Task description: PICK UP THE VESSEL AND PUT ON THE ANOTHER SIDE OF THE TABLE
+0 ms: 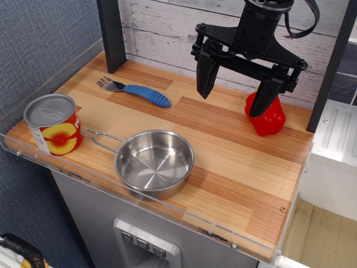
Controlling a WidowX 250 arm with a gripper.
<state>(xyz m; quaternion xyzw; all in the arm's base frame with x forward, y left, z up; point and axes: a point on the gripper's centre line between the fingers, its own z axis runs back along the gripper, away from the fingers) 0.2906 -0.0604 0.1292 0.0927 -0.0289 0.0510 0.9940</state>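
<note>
The vessel [154,162] is a shallow shiny steel pan standing near the front edge of the table [234,162], its thin wire handle [100,137] pointing left toward the tin can. My gripper [233,100] hangs open and empty above the back right of the table, well behind and to the right of the pan. Its two black fingers are spread wide, the right one in front of the red pepper.
A red-and-yellow labelled tin can [53,124] stands at the front left, close to the handle's end. A fork with a blue handle [136,90] lies at the back left. A red pepper [266,116] sits at the back right. A dark post [113,34] rises at the back left.
</note>
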